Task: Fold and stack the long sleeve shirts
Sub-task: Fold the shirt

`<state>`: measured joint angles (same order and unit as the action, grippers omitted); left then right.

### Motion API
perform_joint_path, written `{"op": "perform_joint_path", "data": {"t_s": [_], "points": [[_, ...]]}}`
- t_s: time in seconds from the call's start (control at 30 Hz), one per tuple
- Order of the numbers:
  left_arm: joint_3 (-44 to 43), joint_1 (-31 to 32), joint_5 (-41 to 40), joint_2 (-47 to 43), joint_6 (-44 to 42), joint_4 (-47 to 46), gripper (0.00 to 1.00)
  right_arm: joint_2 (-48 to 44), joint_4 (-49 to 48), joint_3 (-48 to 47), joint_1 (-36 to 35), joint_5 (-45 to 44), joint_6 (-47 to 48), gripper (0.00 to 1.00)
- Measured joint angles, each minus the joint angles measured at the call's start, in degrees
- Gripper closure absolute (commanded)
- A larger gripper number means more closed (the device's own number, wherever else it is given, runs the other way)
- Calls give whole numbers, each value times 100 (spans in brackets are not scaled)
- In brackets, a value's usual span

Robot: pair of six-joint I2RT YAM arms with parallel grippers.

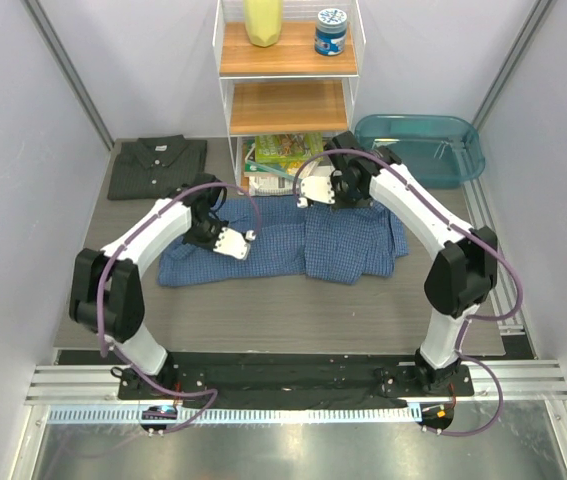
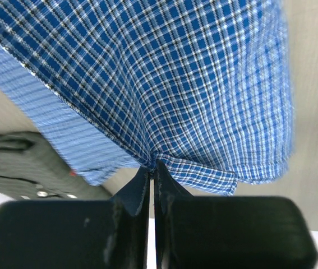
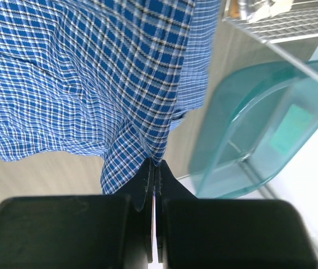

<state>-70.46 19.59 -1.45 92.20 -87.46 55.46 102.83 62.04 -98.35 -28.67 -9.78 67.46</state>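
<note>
The blue shirt [image 1: 283, 245] lies across the middle of the table [image 1: 263, 315], spread out wide from left to right but not flat. Its cloth has a fine check of blue, white and thin dark lines. The left part lies in a thinner, paler layer. The right part is bunched in thicker folds and looks darker.

The left gripper [image 2: 152, 168] is at the rear left part of this shirt. In the left wrist view its two fingers are pressed together with almost no gap, and a hemmed edge of the checked cloth is pinched between the tips. From this point the cloth fans out in tight creases.

The right gripper [image 3: 154, 165] is at the rear edge of the shirt, near the foot of the shelf [image 1: 283, 100]. Its fingers are also closed on a fold of the checked cloth, which hangs from the tips in long pleats. Just beside it in the right wrist view stands the teal tub [image 3: 248, 129].

The grey shirt [image 1: 156, 165] is at the far left corner of the table, already folded into a neat rectangle with the collar on top, and it lies apart from the blue one
</note>
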Motion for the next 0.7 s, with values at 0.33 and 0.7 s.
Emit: {"op": "perform_joint_path", "data": {"t_s": [0.33,0.7], "points": [[-531,-90,9,870,-546,-402,100,658,-466,-164,76,-85,468,99],[-520,-330,-2,933,-424,-964,100,796,-1143,-129,79,-326,472,99]]}}
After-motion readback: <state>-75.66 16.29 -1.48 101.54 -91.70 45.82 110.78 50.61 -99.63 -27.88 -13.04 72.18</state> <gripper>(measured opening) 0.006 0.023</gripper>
